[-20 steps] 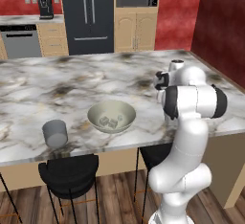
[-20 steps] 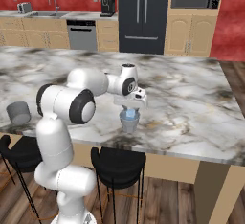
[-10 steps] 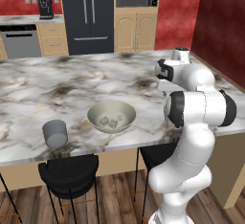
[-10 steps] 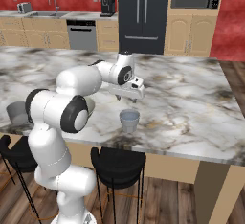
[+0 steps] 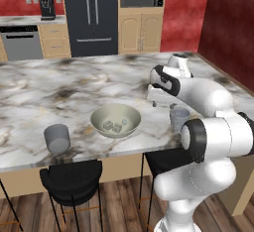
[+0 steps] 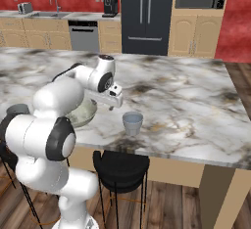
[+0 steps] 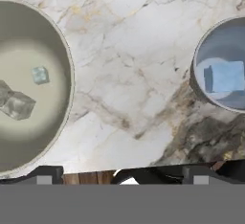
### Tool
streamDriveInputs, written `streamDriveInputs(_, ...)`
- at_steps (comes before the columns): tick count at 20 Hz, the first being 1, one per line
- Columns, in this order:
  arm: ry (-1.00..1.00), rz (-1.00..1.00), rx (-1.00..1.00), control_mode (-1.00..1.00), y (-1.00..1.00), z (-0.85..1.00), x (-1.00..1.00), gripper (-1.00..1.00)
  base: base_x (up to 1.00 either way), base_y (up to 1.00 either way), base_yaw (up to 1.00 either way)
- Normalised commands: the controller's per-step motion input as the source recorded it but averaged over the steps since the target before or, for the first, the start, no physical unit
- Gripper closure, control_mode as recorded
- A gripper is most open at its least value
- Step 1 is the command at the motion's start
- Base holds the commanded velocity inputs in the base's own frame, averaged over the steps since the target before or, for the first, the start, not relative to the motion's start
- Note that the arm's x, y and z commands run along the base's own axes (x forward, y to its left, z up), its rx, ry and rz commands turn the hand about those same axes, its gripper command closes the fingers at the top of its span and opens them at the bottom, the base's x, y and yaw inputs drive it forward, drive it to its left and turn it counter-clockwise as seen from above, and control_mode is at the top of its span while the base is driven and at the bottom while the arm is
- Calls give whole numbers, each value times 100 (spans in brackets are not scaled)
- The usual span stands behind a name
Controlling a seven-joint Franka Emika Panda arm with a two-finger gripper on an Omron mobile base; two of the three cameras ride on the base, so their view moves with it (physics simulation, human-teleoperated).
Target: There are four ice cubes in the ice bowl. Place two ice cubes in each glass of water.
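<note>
Ice cubes (image 7: 19, 104) are lying in the ice bowl (image 7: 67, 70), three apparently, awaiting transfer; one cube (image 7: 225, 77) is floating in the near glass (image 7: 201, 91). The gripper (image 6: 112, 102) is hanging between the two, jaws apart, empty. The left base view is adding the far glass (image 5: 57, 138), left of the bowl.

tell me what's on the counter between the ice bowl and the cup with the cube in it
Nothing: in the hand view a bare stretch of marble counter separates the ice bowl from the cup holding one ice cube.
</note>
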Motion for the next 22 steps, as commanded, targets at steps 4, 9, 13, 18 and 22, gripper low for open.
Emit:
streamDriveInputs(4,0,0,1,-100,100,0,-15,-100,0,0,0)
streamDriveInputs(9,6,13,0,-100,100,-9,0,-100,0,0,0)
streamDriveInputs(13,11,44,0,-100,100,-28,0,-100,0,0,0)
streamDriveInputs(18,3,59,-1,-100,98,-41,0,-100,0,0,0)
streamDriveInputs(22,-3,11,-14,-100,20,-8,17,-100,0,0,0)
